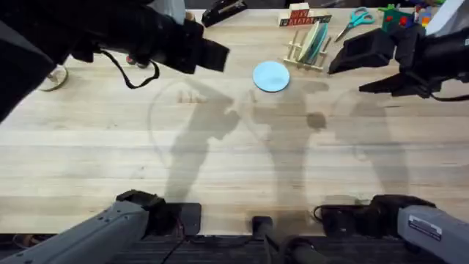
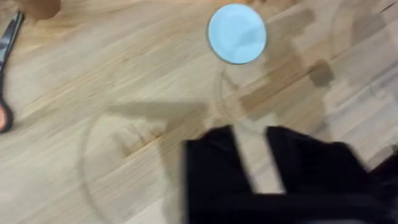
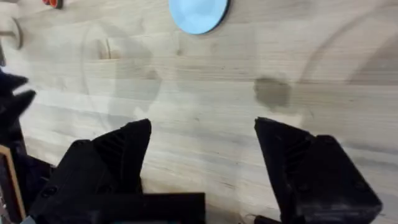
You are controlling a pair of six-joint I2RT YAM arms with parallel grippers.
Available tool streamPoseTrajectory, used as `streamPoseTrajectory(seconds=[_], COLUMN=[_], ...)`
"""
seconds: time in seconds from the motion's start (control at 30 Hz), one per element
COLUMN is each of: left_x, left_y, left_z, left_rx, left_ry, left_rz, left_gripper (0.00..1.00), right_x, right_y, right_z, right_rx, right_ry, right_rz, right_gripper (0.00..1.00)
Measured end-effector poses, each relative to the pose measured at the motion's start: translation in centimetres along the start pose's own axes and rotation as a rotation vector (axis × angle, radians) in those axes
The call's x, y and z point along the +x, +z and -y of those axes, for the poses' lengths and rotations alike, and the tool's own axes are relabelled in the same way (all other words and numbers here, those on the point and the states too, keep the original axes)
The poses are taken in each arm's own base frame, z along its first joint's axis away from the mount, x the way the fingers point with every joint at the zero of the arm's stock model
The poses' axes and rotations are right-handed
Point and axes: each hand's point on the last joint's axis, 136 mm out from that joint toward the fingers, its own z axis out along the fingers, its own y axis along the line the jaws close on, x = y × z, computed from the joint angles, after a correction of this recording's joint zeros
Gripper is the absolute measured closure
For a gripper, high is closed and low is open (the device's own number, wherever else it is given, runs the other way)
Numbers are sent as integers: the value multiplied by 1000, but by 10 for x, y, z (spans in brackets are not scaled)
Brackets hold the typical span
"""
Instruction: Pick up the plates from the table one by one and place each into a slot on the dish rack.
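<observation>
Light blue plate (image 1: 272, 76): laid flat on the tabletop (image 1: 220, 161), just in front of the dish rack (image 1: 308, 51), apart from both grippers; also seen from the left wrist (image 2: 237, 33) and partly from the right wrist (image 3: 198, 14).

Turquoise plate (image 1: 319, 40): stood on edge among the pegs of the dish rack, leaning slightly.

Dish rack: placed at the far side of the tabletop, with red-lettered wooden blocks (image 1: 299, 15) just behind it and scissors (image 1: 355, 20) near its right.

Left gripper (image 2: 252, 163): held above bare wood, nothing between the jaws, which are parted by a narrow gap (plate well beyond the tips).

Right gripper (image 3: 202, 163): held above bare wood, jaws spread wide, nothing held.
</observation>
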Motion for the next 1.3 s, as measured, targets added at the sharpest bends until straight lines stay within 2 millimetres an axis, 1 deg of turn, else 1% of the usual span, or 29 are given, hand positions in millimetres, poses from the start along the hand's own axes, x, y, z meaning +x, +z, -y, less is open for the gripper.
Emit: streamPoseTrajectory(seconds=[0.03, 0.07, 0.1, 0.23, 0.33, 0.4, 0.53, 0.73, 0.87, 1.07, 1.2, 1.3], left_x=[-2, -5, -8, -25, -37, -42, -44, -47, -51, -55, -53, -53], left_y=[0, 0, 0, -1, 4, 12, 33, 60, 78, 111, 130, 141], left_z=[2, 3, 4, 10, 19, 25, 40, 49, 50, 46, 40, 33], left_rx=[10, 17, 23, 67, 137, 197, 347, 486, 552, 623, 636, 642], left_ry=[-2, -3, -14, -48, -86, -108, -149, -184, -203, -239, -259, -278], left_rz=[8, 19, 34, 99, 129, 125, 81, 38, 31, 19, 6, 9], left_gripper=[834, 922, 951, 961, 961, 961, 961, 961, 961, 961, 961, 961], right_x=[0, -1, -1, -3, -5, -5, -5, -5, -5, -5, -5, -5], right_y=[0, 0, 0, 0, 0, 0, 0, 0, 0, 0, 0, 0], right_z=[0, -1, -1, -2, -3, -3, -3, -3, -3, -3, -3, -3], right_rx=[-2, -3, -6, -9, -13, -13, -14, -14, -14, -14, -14, -14], right_ry=[-3, -5, -8, -14, -18, -20, -21, -21, -21, -21, -21, -21], right_rz=[2, 3, 4, 13, 19, 20, 21, 21, 21, 21, 21, 21], right_gripper=[6, 6, 6, 6, 6, 6, 7, 6, 6, 6, 6, 6])
